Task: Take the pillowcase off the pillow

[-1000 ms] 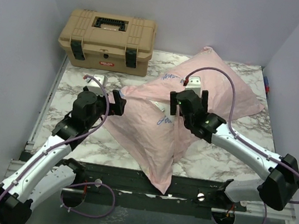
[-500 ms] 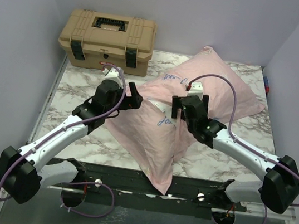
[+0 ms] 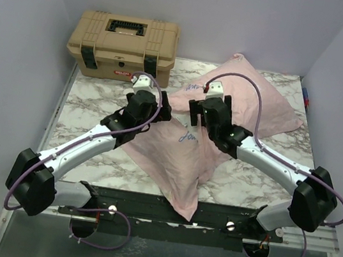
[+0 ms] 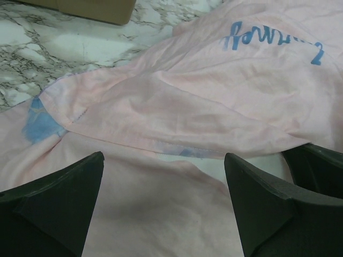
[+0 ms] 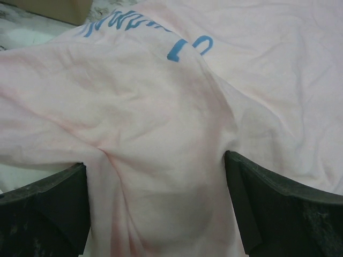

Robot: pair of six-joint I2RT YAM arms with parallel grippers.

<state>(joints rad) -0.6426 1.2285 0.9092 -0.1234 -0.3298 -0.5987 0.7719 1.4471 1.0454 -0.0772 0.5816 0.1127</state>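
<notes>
The pillowcase [image 3: 174, 155] lies right side out, pale pink with blue lettering, spread from the back right of the table down to the front edge. The pillow bulges inside it at the back right. A light blue patch and a white sliver [image 4: 252, 160] show under a hem in the left wrist view. My left gripper [image 3: 156, 110] is open just above the fabric [image 4: 214, 91], its jaws wide apart [image 4: 163, 158] near the hem. My right gripper [image 3: 198, 116] is open, and a mound of fabric [image 5: 177, 107] rises between its spread jaws [image 5: 155, 160].
A tan toolbox [image 3: 124, 47] stands at the back left, and its edge shows in the left wrist view [image 4: 80, 6]. Bare marble table [image 3: 92, 100] lies left of the case. Purple walls close in both sides. The two grippers are close together mid-table.
My left arm has reached right and slightly back, from the case's left edge to its middle by the right gripper. My right gripper has shifted a little back and left. Both remain open.
</notes>
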